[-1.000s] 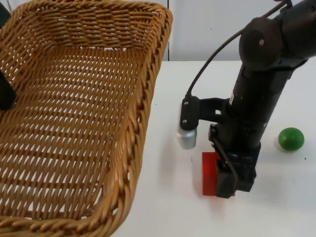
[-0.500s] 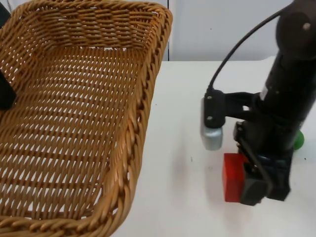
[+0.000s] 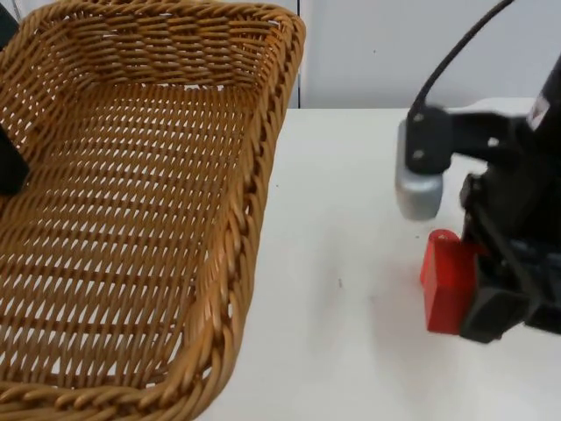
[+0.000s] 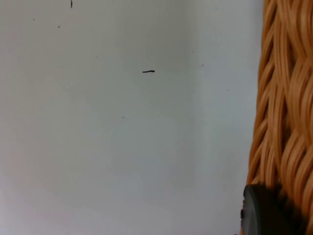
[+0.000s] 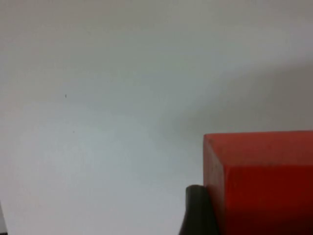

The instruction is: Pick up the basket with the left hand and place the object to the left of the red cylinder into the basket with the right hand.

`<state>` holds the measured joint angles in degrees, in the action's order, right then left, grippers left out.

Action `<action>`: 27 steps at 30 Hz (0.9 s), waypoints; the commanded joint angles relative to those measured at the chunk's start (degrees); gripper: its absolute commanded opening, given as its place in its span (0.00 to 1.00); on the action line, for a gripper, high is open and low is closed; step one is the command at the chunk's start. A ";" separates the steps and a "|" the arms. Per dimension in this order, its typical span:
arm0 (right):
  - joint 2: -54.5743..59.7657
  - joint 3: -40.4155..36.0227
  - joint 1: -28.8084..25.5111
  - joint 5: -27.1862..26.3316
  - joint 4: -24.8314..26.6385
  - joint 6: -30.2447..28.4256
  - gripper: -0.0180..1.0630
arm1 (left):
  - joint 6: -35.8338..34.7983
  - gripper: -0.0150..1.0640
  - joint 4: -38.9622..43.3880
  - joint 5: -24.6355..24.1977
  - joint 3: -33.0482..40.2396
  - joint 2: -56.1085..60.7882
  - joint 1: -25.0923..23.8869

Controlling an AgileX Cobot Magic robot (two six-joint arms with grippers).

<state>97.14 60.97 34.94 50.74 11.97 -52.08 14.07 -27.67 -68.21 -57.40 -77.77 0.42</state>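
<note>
The right arm (image 3: 526,202) is black and bulky, with a rounded silver-grey housing (image 3: 418,191) on a black bracket. Its fingers (image 5: 196,210) are matte black.

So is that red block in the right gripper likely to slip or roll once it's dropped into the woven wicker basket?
The red block has flat faces and square edges, so it probably won't roll. It looks rigid and smooth, so the right gripper may let it slip. The woven wicker basket, held by the left gripper, has a ribbed floor that should stop sliding.

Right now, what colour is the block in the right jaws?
Red. The block shows best in the right wrist view.
</note>
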 commanded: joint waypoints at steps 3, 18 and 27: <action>-6.18 -0.21 0.15 0.79 0.30 0.93 0.02 | -0.48 0.01 -1.43 -0.64 0.01 0.59 0.18; -24.49 -0.09 0.15 0.89 0.14 11.42 0.02 | -0.48 0.01 -1.43 -0.79 0.01 0.59 0.18; -25.28 -0.09 0.15 0.78 0.26 12.22 0.02 | -0.48 0.01 -1.43 -0.79 0.01 0.59 0.18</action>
<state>72.52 60.93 34.94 51.62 11.97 -40.13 14.07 -27.67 -68.31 -57.40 -77.77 0.42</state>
